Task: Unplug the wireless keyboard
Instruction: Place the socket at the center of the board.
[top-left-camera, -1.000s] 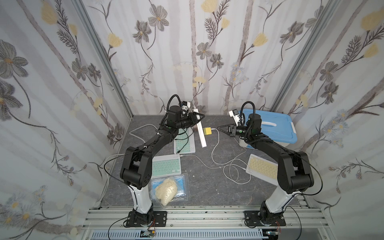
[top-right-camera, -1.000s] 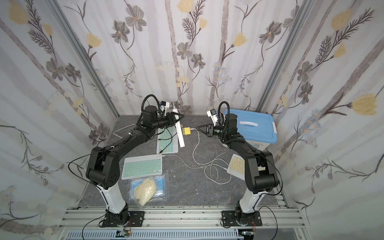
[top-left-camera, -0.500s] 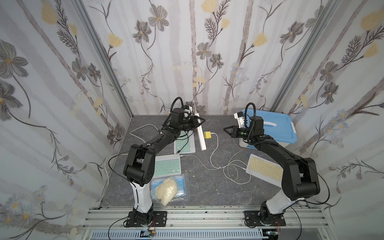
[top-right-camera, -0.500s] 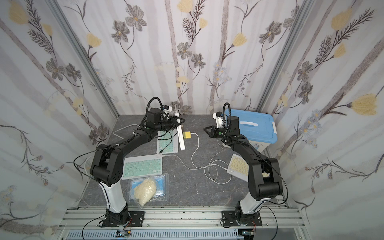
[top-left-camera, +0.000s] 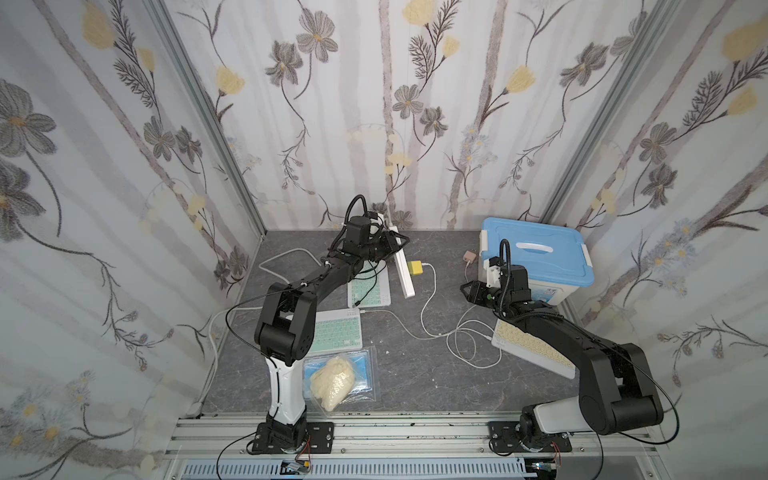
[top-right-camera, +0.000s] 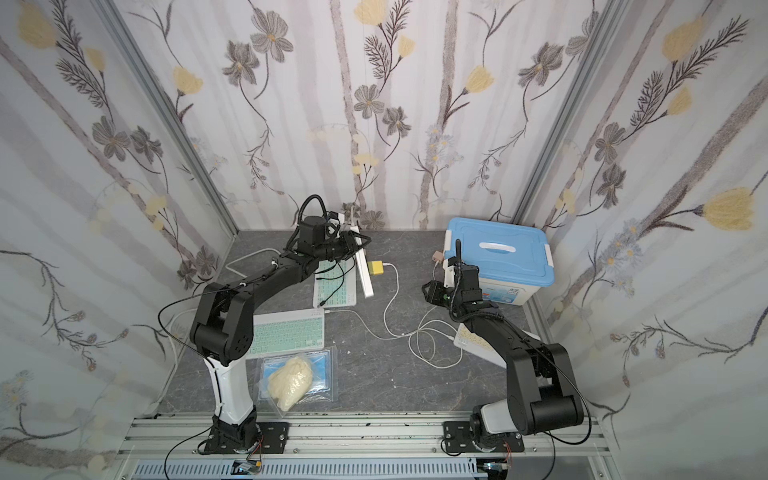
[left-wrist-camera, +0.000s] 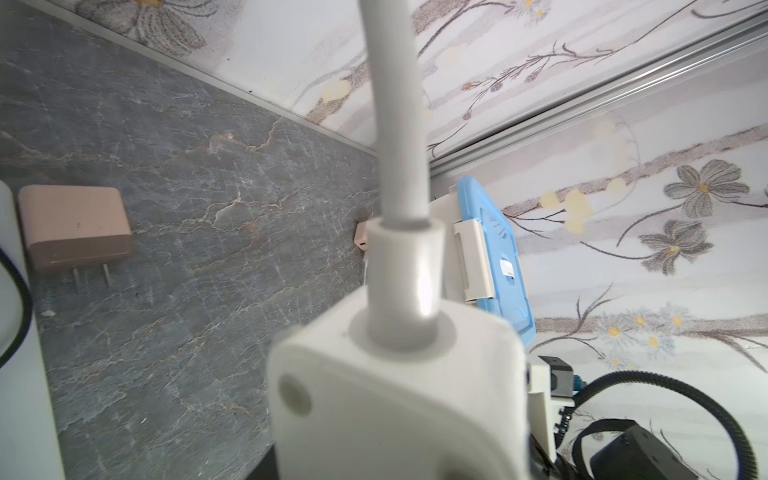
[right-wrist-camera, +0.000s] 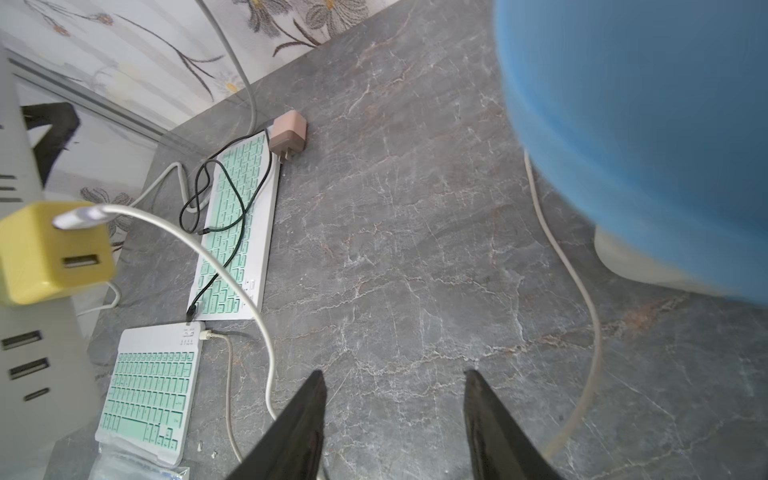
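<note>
Keyboard: three on the counter (top-left-camera: 415, 374), and I can't tell which one is meant. The mint keyboard (top-left-camera: 338, 332) lies front left with a white plug in its corner. The second mint keyboard (top-left-camera: 374, 293) is just behind it, and the yellow keyboard (top-left-camera: 523, 351) sits by the right edge, partly under the right arm. The power strip (top-left-camera: 405, 276) is held up off the counter, sockets facing the right arm, with the yellow charger (top-left-camera: 415, 267) seated in it and a white cable (right-wrist-camera: 145, 212) trailing forward. Left jaws are clamped on the strip's cord end, likely bracing it so a pull won't drag the strip. Right jaws are wide apart and empty over bare counter between the charger and the blue box (top-left-camera: 536, 257), touching nothing. They look ready to go for the cable.
</note>
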